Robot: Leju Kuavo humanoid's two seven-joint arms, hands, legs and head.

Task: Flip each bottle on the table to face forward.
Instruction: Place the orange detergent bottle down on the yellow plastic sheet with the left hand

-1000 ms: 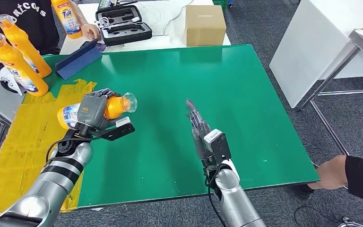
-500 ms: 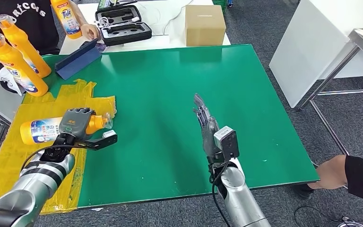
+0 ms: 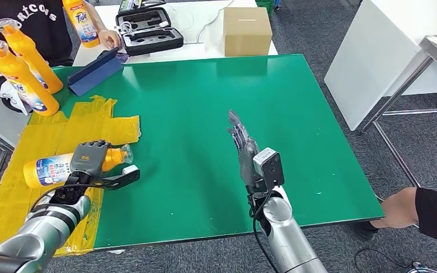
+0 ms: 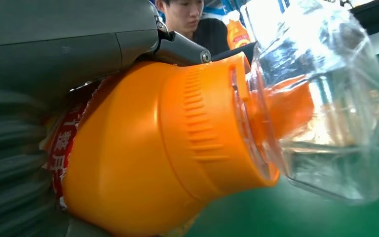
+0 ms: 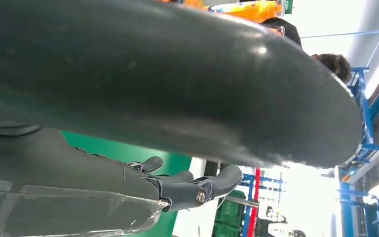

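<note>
The left hand (image 3: 91, 158) wraps around the orange bottle (image 3: 51, 169), which lies on its side over the yellow tape (image 3: 91, 122) at the green surface (image 3: 205, 102), label upward. The right hand (image 3: 244, 151) hovers with fingers straight, holding nothing. Judging by this, the flip looks nearly finished; release remains.

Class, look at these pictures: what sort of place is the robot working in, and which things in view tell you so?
Probably a robotics test lab or workshop, not a home: a green work table patched with yellow tape, an open equipment case behind it, and blue industrial racking.
</note>
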